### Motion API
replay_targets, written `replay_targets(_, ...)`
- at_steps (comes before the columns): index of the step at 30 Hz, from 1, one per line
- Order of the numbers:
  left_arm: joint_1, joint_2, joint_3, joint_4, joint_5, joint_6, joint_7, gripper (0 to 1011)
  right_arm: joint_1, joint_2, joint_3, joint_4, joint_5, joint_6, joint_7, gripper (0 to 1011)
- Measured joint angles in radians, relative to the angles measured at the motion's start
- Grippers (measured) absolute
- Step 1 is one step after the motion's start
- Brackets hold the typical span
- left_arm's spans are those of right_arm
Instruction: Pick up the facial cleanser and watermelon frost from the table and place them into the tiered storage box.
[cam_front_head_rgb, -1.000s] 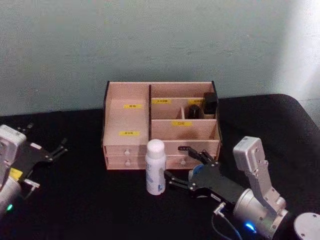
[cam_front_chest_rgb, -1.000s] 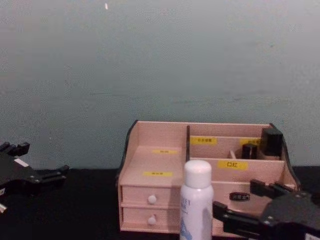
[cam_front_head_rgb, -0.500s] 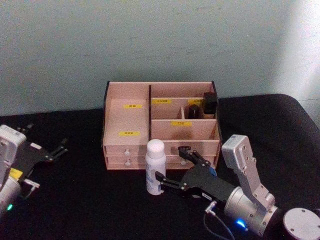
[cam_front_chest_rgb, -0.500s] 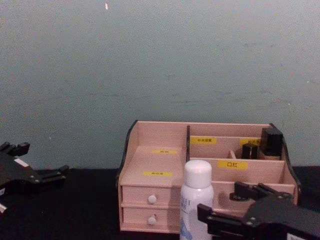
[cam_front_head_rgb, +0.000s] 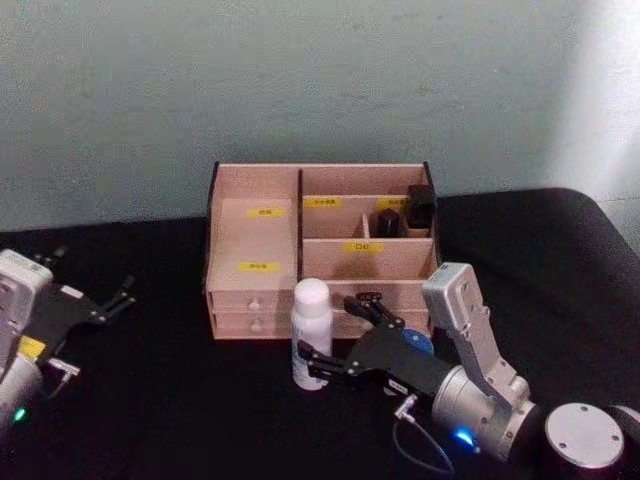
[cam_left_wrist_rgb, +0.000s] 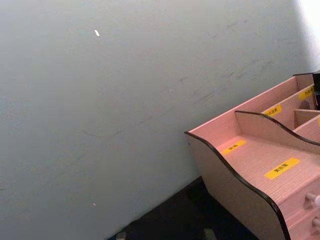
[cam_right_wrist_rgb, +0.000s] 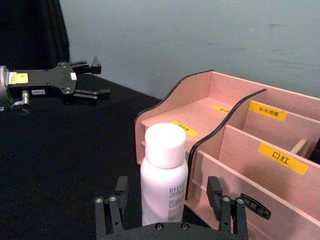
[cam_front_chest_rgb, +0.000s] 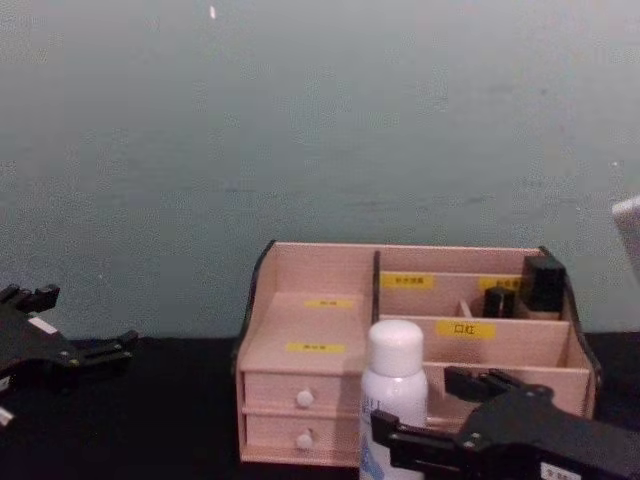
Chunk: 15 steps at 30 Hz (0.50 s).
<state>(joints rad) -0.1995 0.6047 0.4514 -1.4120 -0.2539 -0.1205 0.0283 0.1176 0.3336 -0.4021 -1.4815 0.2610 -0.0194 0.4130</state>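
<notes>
On black cloth (cam_front_head_rgb: 180, 400), spread right end effector (cam_front_head_rgb: 324, 324) flanks a white cylindrical bottle (cam_front_head_rgb: 311, 310); left end effector (cam_right_wrist_rgb: 101, 79) idles, spread.

Dim light is falling evenly on the wall (cam_front_head_rgb: 300, 90); its right edge is glowing brighter. The table (cam_front_head_rgb: 180, 400) is swallowing shadows.

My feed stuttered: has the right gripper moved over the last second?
Yes. Against the tiered storage box, the right gripper has slid to the robot's left along its drawer front, and its open fingers now flank the white bottle.
</notes>
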Motion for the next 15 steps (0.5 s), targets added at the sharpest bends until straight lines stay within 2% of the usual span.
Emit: replay_targets(15, 0.000, 0.000, 0.000, 0.000, 0.000, 0.000, 0.000, 1001, 0.045, -0.027, -0.018, 0.048, -0.003, 0.010, -0.001, 1002)
